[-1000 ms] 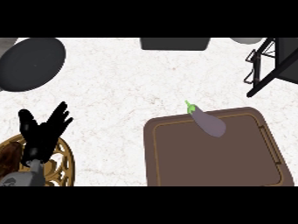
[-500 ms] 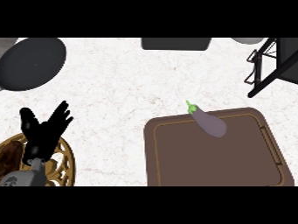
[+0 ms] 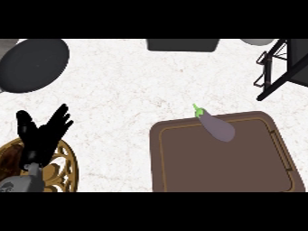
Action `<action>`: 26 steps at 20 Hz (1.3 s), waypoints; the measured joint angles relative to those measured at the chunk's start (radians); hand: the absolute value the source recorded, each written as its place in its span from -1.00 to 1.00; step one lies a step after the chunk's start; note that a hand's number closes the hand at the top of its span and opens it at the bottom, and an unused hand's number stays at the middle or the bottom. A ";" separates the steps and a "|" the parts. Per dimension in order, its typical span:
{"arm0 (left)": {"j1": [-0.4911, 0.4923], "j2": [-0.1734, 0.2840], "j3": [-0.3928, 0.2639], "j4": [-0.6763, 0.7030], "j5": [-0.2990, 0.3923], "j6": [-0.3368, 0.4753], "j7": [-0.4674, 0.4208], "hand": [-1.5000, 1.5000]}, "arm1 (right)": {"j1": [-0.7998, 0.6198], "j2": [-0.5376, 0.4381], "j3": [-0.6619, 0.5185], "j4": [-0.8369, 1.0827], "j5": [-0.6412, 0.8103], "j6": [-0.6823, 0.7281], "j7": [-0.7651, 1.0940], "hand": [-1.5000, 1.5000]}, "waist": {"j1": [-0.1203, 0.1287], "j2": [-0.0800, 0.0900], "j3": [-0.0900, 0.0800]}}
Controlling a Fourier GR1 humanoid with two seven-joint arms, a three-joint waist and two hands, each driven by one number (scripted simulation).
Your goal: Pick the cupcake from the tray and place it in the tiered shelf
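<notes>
A white, faintly veined stone tabletop is seen from steeply above. At the lower right a brown rectangular tray with rounded corners and a thin raised rim is laid flat on it. No cupcake can be made out on the tray; the one item there is a smooth, glossy purple eggplant with a bright green stem, laid slantwise over the tray's far edge so that the stem juts past the rim onto the tabletop. The tiered shelf, built of thin black bars and dark panels, is cut off by the upper right corner and stands well apart from the tray. A round, matte dark grey pan with a pale handle is placed at the upper left, and a dark rectangular object is cut by the top edge. At the lower left a round brass-coloured wire trivet with scrolled openwork is seen. Above it the black left hand is held up on its grey forearm, fingers straight and spread, released and grasping nothing. The right hand is not shown.
</notes>
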 measured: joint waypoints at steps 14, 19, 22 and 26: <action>0.009 -0.024 0.001 -0.003 -0.022 -0.006 -0.021 0.00 | -0.127 -0.012 0.016 0.260 0.065 -0.080 -0.172 1.00 | 0.003 -0.001 0.002; 0.010 -0.020 0.009 -0.007 -0.023 -0.007 -0.010 0.00 | -0.152 -0.032 -0.024 0.302 0.046 -0.096 -0.163 -1.00 | 0.001 -0.001 0.001; 0.005 -0.025 0.008 -0.004 -0.029 -0.004 -0.014 0.00 | -0.172 -0.026 -0.079 0.334 0.005 -0.143 -0.146 -1.00 | 0.003 0.001 0.002; 0.015 -0.026 0.011 -0.010 -0.032 -0.006 -0.023 0.00 | -0.188 -0.034 -0.154 0.357 -0.063 -0.160 -0.142 -1.00 | 0.002 0.000 0.002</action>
